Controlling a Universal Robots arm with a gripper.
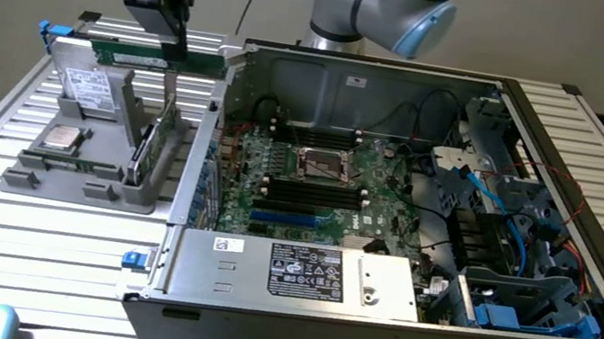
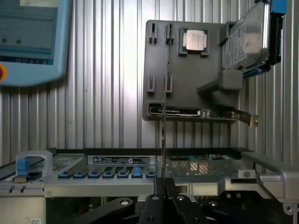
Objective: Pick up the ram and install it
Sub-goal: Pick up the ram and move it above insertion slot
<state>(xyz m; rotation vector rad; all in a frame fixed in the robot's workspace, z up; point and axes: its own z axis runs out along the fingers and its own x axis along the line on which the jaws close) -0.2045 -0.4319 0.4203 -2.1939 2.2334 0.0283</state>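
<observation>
at the exterior view's left, the gripper (image 1: 179, 53) has its jaws pinched nearly shut on the ram (image 1: 166, 135), upright over the grey holder (image 1: 67, 180) on the counter (image 1: 12, 237) — pickup looks done. rightward, the open case (image 1: 262, 265) and its slots (image 1: 301, 195) lie well apart — installing remains.

**Two cameras, one holder in common**

The exterior camera is looking down from high in front of the desk (image 1: 38, 228), taking in the whole open computer case (image 1: 262, 268) and the grey holder (image 1: 82, 180) on the exterior view's left. The wrist camera is hanging closer above, facing straight down past the hand (image 2: 161, 179) and the edge-on ram (image 2: 163, 140). Both are seeing the holder, one case wall and the blue pendant (image 2: 32, 42).
</observation>
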